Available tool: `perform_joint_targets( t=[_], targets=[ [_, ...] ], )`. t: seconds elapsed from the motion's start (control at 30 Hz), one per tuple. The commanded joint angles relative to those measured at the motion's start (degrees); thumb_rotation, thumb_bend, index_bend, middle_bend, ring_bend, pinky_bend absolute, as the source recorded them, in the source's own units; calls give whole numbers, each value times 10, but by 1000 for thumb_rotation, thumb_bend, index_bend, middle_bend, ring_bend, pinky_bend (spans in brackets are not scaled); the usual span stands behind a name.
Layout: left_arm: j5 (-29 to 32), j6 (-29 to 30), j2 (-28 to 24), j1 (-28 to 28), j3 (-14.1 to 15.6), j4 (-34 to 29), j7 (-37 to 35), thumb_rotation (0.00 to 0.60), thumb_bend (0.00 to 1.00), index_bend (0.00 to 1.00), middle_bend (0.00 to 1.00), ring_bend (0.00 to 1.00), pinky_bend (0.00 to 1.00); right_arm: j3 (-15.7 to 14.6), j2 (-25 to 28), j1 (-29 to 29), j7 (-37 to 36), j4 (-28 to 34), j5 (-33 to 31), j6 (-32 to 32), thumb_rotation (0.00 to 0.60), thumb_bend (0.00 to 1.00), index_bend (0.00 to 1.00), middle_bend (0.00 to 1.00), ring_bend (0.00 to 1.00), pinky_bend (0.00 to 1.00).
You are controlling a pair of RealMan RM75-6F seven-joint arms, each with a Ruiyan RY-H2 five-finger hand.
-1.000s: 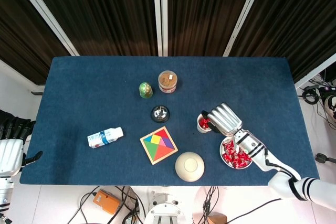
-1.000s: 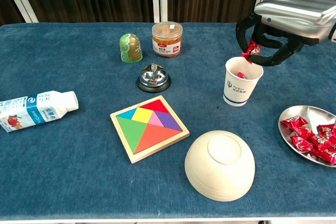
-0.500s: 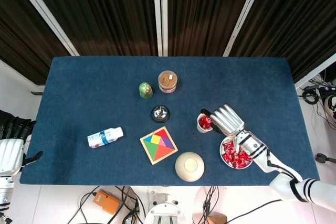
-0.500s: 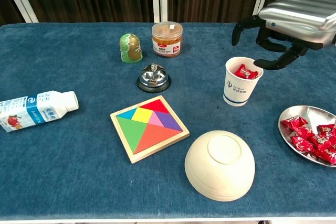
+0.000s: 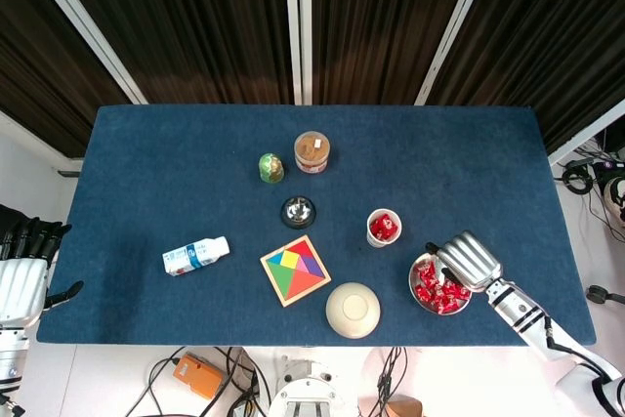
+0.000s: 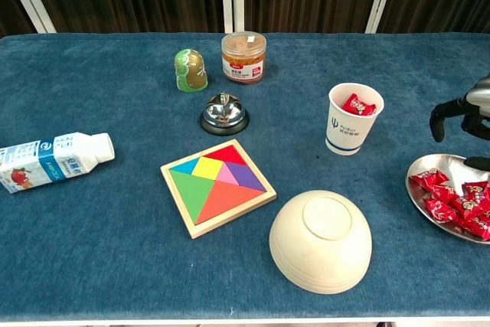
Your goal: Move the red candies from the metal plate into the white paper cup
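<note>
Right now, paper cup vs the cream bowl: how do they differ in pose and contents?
The white paper cup stands upright with its mouth up; the cream bowl lies upside down, base up. The cup shows red candies inside; whether anything is under the bowl cannot be seen. The cup is taller and narrow with a blue logo; the bowl is wide, low and plain. Both stand on the blue table, apart from each other.

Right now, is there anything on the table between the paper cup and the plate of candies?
No. In the head view only bare blue cloth separates the cup and the plate; the chest view agrees.
</note>
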State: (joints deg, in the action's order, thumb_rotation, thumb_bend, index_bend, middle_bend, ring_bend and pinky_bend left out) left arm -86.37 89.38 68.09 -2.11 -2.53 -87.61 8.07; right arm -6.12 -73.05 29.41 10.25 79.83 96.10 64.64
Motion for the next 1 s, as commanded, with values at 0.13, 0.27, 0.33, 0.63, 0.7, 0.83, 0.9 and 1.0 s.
perform_joint_targets(
  t=[0.13, 0.27, 0.33, 0.63, 0.7, 0.83, 0.9, 1.0],
  targets=[
    [0, 4, 0, 2, 0, -1, -1, 600, 0, 171, 154, 38, 0, -1, -24, 3, -4, -27, -3, -24, 600, 442, 510, 931, 1000, 1000],
    [0, 5, -2, 4, 1, -1, -1, 600, 0, 171, 154, 38, 0, 0, -35, 8, -4, -37, -2, -35, 600, 443, 511, 931, 1000, 1000],
    [1, 6, -2, 5, 0, -1, -1, 600, 0, 171, 154, 38, 0, 1, -39, 9, -5, -40, -1, -36, 600, 442, 511, 931, 1000, 1000],
    [1, 5, -2, 5, 0, 0, -2, 600, 0, 171, 154, 38, 0, 1, -55, 16, -2, -46, 3, -52, 600, 443, 513, 931, 1000, 1000],
    [1, 6, -2, 5, 0, 1, -3, 600, 0, 171, 154, 38, 0, 0, -57, 18, -2, -47, 3, -54, 600, 443, 513, 931, 1000, 1000],
    [1, 6, -2, 6, 1, 2, -5, 600, 0, 171, 154, 37, 0, 1, -60, 18, -4, -47, 7, -51, 600, 443, 519, 931, 1000, 1000],
    [1, 8, -2, 6, 0, 3, -6, 600, 0, 171, 154, 38, 0, 1, -60, 19, -2, -46, 8, -51, 600, 443, 521, 931, 1000, 1000],
    [0, 9, -2, 7, 1, 4, -7, 600, 0, 171, 154, 37, 0, 1, -60, 20, 1, -43, 8, -52, 600, 443, 526, 931, 1000, 1000]
  ],
)
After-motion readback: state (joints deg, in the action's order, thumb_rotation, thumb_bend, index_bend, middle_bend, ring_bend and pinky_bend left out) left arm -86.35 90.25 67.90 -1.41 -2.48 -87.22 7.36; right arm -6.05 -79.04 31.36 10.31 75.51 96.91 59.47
